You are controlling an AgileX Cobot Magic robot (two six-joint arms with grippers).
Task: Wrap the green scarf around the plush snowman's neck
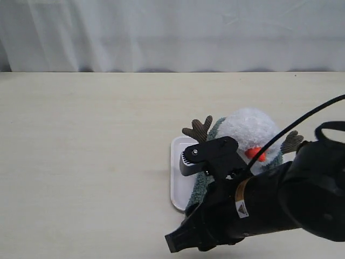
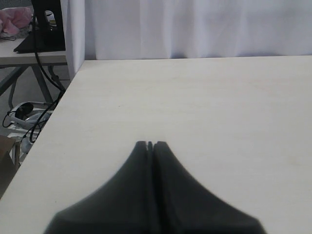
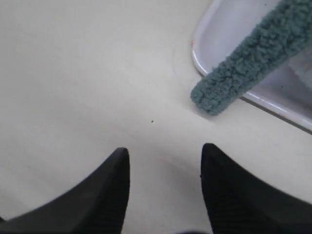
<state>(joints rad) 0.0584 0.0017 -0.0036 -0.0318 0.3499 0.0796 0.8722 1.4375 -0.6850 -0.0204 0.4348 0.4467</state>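
The plush snowman (image 1: 249,128) lies on the table, orange nose (image 1: 255,153) toward the camera and brown twig arms out to both sides. The green scarf (image 1: 200,186) runs along its left side, partly over a white tray (image 1: 179,178). Its neck is hidden behind my right arm (image 1: 264,208). In the right wrist view the scarf's rounded end (image 3: 217,97) hangs over the tray's corner (image 3: 219,34) onto the table, a little beyond my right gripper (image 3: 165,148). That gripper is open with bare table between its fingers. My left gripper (image 2: 150,144) is shut and empty over bare table, away from the snowman.
White curtain (image 1: 172,32) hangs behind the table's far edge. In the left wrist view the table's side edge (image 2: 53,117) drops to a floor with cables (image 2: 22,114). A second table (image 2: 29,53) stands beyond with a black stand on it.
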